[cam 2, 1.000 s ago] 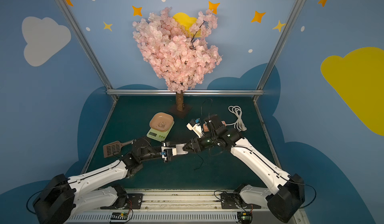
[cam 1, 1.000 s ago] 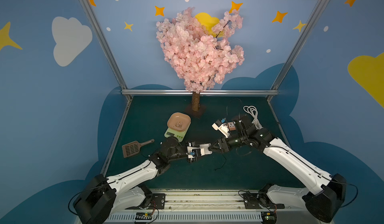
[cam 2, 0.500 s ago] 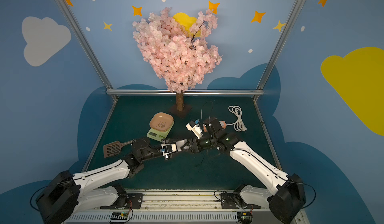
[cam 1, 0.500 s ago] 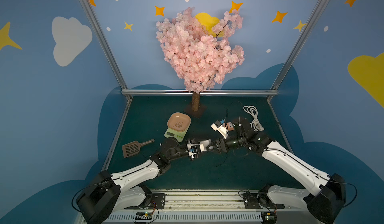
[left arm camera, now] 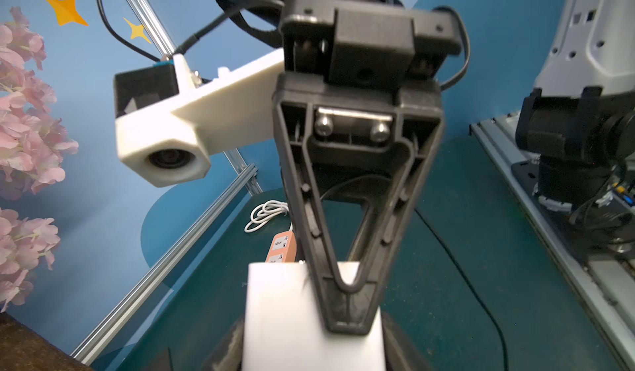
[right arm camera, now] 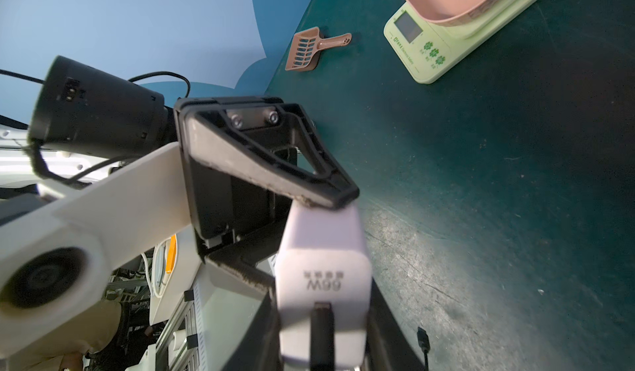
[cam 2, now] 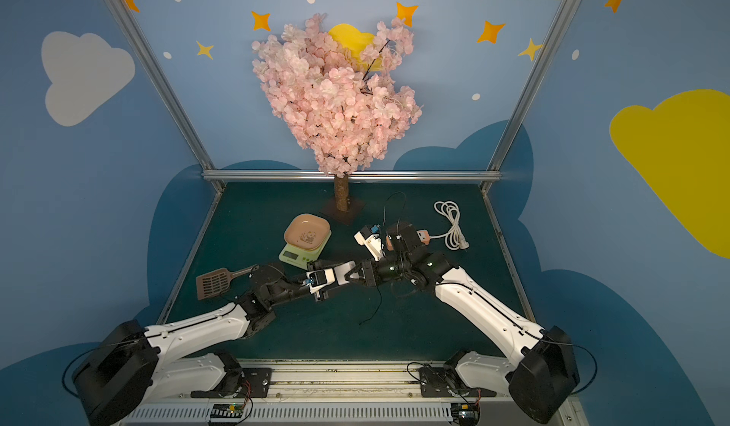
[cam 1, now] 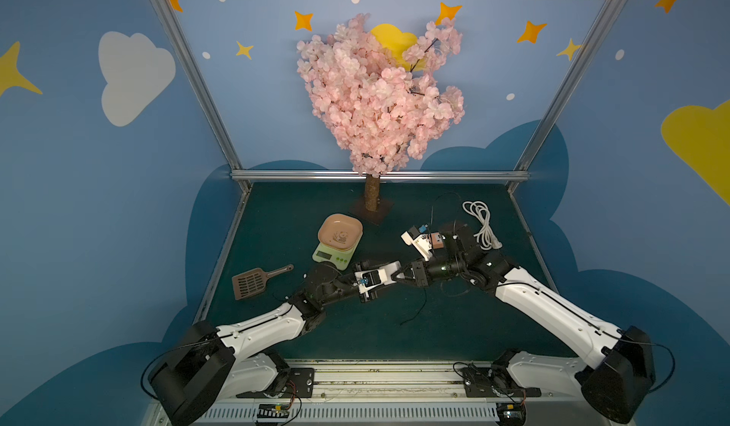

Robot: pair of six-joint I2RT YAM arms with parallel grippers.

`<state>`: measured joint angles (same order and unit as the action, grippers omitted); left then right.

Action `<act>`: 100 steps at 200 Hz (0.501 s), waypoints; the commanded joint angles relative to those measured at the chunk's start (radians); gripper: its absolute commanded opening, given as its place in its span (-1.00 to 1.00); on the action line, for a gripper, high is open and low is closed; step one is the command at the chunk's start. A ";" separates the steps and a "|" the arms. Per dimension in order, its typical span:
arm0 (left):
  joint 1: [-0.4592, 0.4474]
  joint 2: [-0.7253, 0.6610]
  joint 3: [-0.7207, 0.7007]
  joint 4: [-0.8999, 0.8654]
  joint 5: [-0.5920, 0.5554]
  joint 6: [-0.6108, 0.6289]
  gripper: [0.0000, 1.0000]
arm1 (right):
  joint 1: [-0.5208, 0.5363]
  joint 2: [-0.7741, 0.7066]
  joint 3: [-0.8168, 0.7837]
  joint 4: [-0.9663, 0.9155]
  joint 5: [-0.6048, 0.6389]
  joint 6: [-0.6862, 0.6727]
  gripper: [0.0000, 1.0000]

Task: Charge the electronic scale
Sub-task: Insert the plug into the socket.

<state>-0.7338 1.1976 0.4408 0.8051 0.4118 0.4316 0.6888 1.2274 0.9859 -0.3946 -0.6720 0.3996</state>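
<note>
Electronic scale [right arm camera: 422,59] in right wrist view, not left

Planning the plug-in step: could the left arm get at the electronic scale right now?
Probably yes: the electronic scale sits close beside the left claw with nothing between them, though that claw is occupied at the white charger.

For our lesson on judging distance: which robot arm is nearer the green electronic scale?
Left. The left arm's wrist sits just in front of the electronic scale; the right arm reaches in from the right, right gripper at the white charger, farther off.
</note>
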 commanded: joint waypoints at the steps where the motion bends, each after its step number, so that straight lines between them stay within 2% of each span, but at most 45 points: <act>1: -0.002 -0.014 -0.005 0.056 0.012 -0.041 0.41 | -0.020 0.011 0.034 -0.029 -0.003 -0.050 -0.87; 12: -0.002 -0.030 -0.011 0.048 0.010 -0.042 0.53 | -0.039 0.012 0.059 -0.078 0.027 -0.086 -0.90; 30: 0.003 -0.057 -0.027 0.014 0.030 -0.028 0.56 | -0.082 0.012 0.111 -0.183 0.112 -0.169 -0.93; 75: 0.016 -0.089 -0.068 -0.018 0.045 -0.046 0.56 | -0.179 0.081 0.251 -0.408 0.544 -0.364 -0.95; 100: 0.016 -0.072 -0.063 -0.020 0.073 -0.049 0.56 | -0.203 0.191 0.331 -0.478 0.722 -0.378 -0.95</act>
<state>-0.7216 1.1210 0.3759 0.7982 0.4473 0.3996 0.5022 1.3243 1.2499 -0.7441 -0.2157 0.1009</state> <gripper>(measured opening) 0.783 0.305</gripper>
